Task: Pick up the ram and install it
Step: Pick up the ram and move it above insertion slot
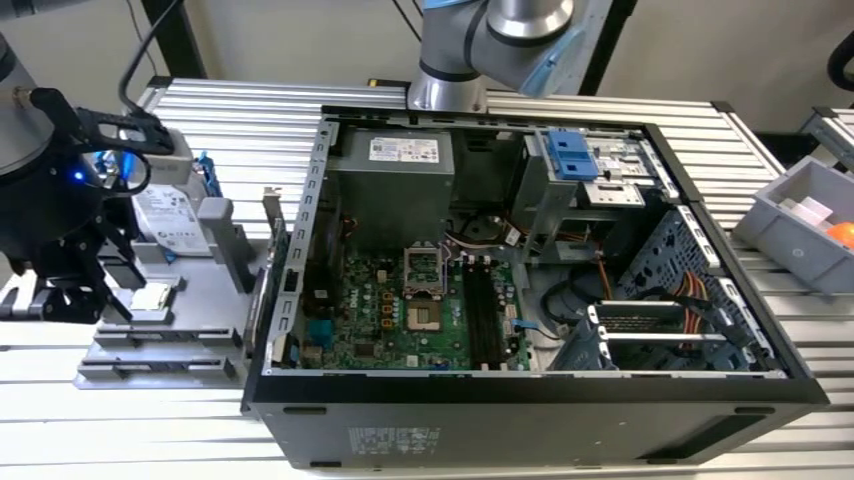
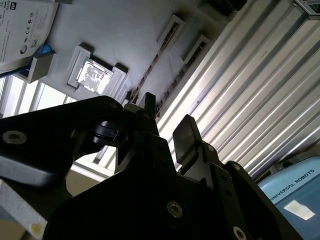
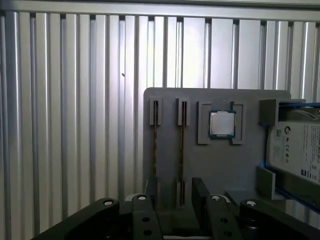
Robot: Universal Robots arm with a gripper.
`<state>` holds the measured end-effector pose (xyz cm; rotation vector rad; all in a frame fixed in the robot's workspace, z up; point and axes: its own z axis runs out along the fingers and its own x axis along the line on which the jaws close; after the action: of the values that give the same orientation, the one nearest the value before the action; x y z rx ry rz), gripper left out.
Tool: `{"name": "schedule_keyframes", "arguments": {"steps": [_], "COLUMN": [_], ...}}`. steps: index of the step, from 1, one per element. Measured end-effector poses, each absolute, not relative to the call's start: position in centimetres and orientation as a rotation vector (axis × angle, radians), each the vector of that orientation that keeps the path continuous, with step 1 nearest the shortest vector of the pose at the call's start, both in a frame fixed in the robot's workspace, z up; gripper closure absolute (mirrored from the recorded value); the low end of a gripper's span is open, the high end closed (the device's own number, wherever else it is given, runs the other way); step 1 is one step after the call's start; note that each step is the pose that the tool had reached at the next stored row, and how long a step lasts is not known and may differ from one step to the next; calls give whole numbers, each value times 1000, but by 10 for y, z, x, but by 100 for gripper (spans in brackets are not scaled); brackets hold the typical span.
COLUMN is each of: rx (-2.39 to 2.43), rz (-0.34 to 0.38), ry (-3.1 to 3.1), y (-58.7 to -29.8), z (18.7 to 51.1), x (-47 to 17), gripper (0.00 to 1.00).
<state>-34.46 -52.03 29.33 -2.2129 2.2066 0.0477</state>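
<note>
**Ribbed tabletop (image 3: 75, 125): ram (image 3: 182, 150) on edge in its holder, hand (image 3: 176, 195) spread above it**

Silver and grooved, the tabletop carries a grey plate (image 3: 220, 170), and the ram stands on edge in a slotted holder on that plate. Seen edge-on in the first wrist view, it is a long, very thin dark strip with a brownish tint. One end is seated in a small grey bracket. Its long axis runs with the tabletop's grooves, which in the exterior view lie along the nine-to-three line. A second stick (image 3: 154, 150) stands parallel just beside it.

The hand is above the ram. Its fingers (image 3: 201, 192) are spread, one on each side of the stick. A gap shows beside the ram, and the hand grips nothing.

On the side away from the second stick, the plate holds a square silver processor (image 3: 221, 123). Beyond that is a hard drive (image 3: 297, 145), at about twelve o'clock from the processor in the exterior view. The plate lies at nine o'clock from the open computer case (image 1: 534, 400).
</note>
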Motion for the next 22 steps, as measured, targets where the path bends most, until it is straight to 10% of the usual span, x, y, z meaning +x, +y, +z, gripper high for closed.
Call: {"name": "schedule_keyframes", "arguments": {"steps": [22], "rx": [-2214], "rz": [46], "ry": [2208], "y": [-520], "z": [269], "x": [-345], "gripper": [0]}}
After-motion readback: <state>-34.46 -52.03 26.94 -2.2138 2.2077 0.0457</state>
